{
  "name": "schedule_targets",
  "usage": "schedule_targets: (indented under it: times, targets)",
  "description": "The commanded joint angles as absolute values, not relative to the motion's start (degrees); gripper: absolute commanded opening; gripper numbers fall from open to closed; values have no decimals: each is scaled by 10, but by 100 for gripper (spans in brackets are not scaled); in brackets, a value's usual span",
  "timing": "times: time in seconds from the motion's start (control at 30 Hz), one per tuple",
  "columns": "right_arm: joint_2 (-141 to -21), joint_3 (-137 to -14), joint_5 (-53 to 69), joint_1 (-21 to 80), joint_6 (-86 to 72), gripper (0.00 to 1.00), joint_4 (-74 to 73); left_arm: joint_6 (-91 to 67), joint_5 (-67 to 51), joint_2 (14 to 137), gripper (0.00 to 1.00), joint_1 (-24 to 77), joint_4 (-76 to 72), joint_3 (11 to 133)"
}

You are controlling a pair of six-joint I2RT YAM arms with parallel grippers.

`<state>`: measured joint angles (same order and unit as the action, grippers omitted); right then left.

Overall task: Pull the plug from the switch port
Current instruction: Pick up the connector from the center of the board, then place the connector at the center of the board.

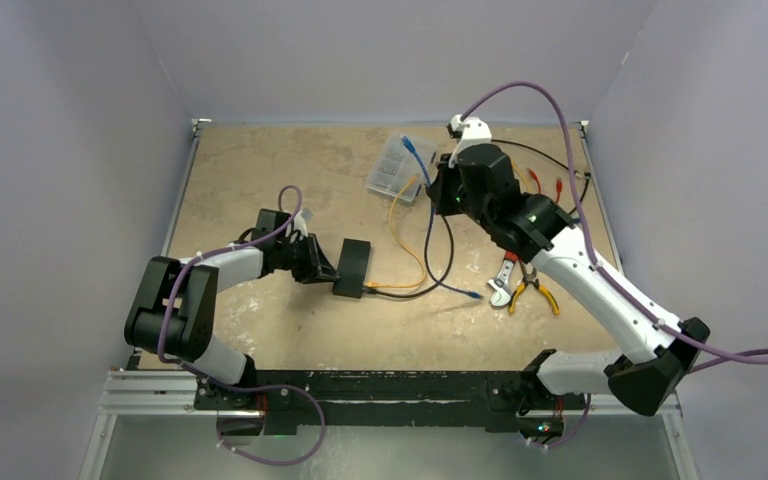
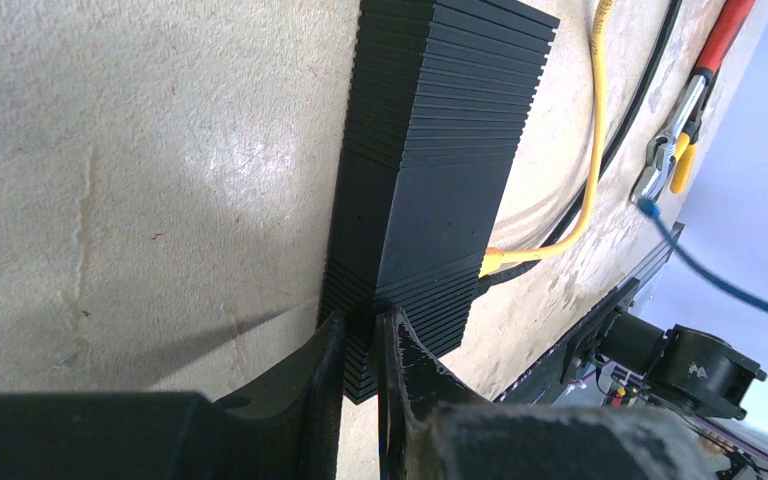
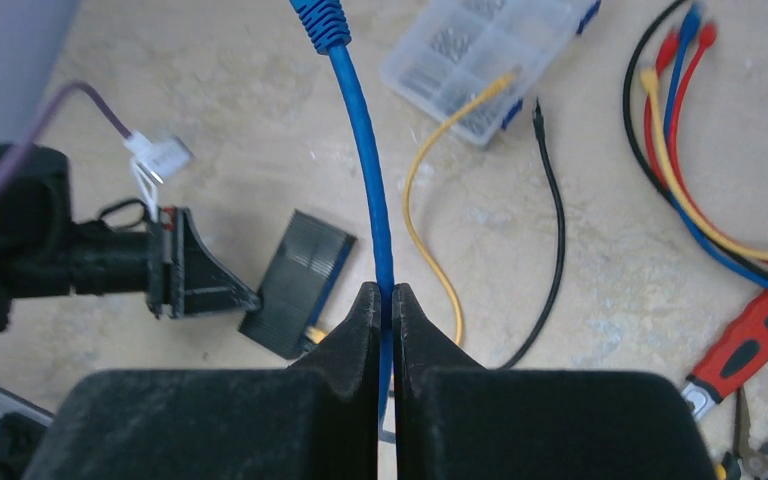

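Most of the worktop [image 1: 260,180] is bare. The switch [image 1: 353,265] sits left of centre, and the left pincer [image 2: 360,335] is pinching its near edge, bracing it. The right pincer [image 3: 382,298] is raised near the far side, pressed together on the blue cable [image 3: 365,150]. That cable's plug [image 3: 318,20] is free in the air, well apart from any port, so that 1 looks pulled already. A yellow cable [image 2: 592,150] is plugged into the switch. If it counts too, there's work left. Otherwise it's probably just letting go.
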<state>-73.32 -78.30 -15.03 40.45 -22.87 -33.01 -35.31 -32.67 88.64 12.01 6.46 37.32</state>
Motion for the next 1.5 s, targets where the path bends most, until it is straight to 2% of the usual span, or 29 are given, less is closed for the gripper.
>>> schedule_targets:
  times: [0.0, 0.43, 0.7, 1.17, 1.47]
  targets:
    - [-710, -849, -179, 405, -231, 0, -315, -305, -189, 924, 9, 120, 107, 348]
    - [-757, -934, -170, 368, -204, 0, -318, -305, -189, 920, 9, 120, 108, 347]
    - [-765, -939, -51, 243, -205, 0, -287, -306, -188, 920, 9, 120, 108, 347]
    - [-803, -950, -1, 106, -192, 0, -268, -305, -188, 924, 9, 120, 106, 347]
    - [-857, -1003, 4, 45, -189, 0, -278, -305, -190, 924, 9, 120, 105, 345]
